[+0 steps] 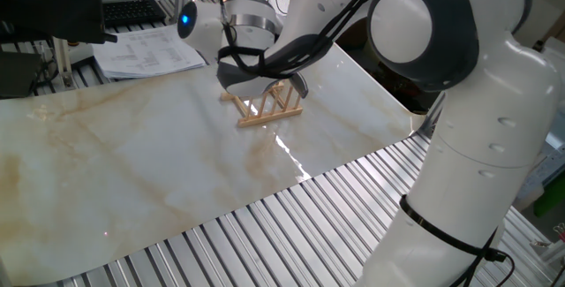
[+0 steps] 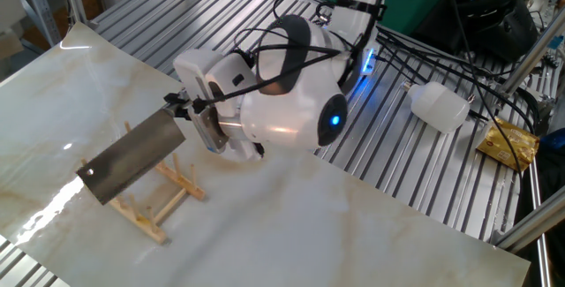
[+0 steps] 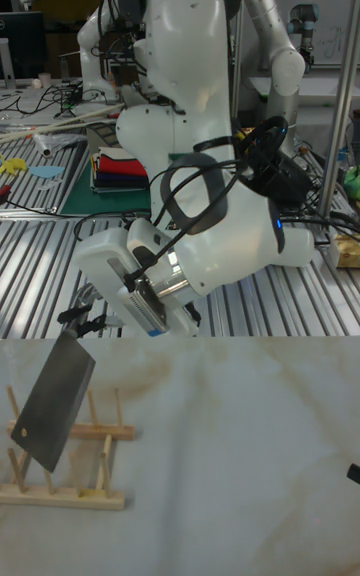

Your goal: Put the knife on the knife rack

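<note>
**Clerk:** Dark grey steel, item one: the knife (image 2: pixel 131 156), a cleaver with a broad rectangular blade, small hole near its outer lower corner. It was held in the air, tilted, blade end sloping down over the knife rack (image 2: pixel 159 200). In the tall fixed view the blade (image 3: pixel 53 399) overlapped the upright pegs; I could not tell whether it touched them or sat between them.

**Checker:** And the holder?

**Clerk:** Item two: the gripper (image 2: pixel 181 106), pinching the knife at its handle end. The handle itself was mostly hidden by the black fingers. In the tall fixed view the same grip showed at the blade's top corner (image 3: pixel 84 319).

**Checker:** The rack's position?

**Clerk:** Light wood, thin dowel pegs on two rails, standing on the marble-patterned table (image 2: pixel 353 225), near that slab's edge in the other fixed view. In one fixed view the rack (image 1: pixel 263 108) lay directly under the arm's wrist, which hid most of the knife.

**Checker:** Sundries?

**Clerk:** White plastic bottle (image 2: pixel 439 106) lying on the ribbed metal bench beside the slab; a yellow packet (image 2: pixel 509 143) further along; a stack of papers (image 1: pixel 146 53) behind the slab.
</note>
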You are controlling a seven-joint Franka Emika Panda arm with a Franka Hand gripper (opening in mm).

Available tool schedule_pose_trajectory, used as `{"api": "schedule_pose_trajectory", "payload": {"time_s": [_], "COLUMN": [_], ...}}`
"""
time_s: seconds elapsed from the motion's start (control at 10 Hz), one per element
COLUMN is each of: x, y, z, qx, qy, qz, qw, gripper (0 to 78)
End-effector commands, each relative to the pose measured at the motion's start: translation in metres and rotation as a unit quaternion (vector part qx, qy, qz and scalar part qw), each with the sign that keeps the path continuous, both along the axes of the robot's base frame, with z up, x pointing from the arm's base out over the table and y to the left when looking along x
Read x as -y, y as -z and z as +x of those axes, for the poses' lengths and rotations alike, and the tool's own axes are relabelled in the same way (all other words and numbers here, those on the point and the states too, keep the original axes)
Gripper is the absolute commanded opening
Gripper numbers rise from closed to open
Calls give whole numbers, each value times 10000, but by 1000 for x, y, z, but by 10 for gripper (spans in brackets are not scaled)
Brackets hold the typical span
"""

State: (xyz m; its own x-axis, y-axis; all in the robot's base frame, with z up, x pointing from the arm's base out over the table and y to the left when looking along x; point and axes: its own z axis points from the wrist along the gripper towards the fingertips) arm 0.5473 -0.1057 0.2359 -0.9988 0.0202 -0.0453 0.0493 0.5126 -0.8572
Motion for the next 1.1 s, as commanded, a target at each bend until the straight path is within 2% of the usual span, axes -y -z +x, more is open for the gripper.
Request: {"api": "schedule_pose_trajectory", "payload": {"time_s": [0.1,0.4,0.8,1.1], "x": [11,19,38,42], "y": [3,4,9,11], "z": [2,2,4,4], "qx": [22,0,-24,-47], "qy": [-70,-139,-257,-303], "qz": [-212,-212,-265,-326], "qw": [9997,9997,9993,9990], "gripper": [11,11,11,11]}}
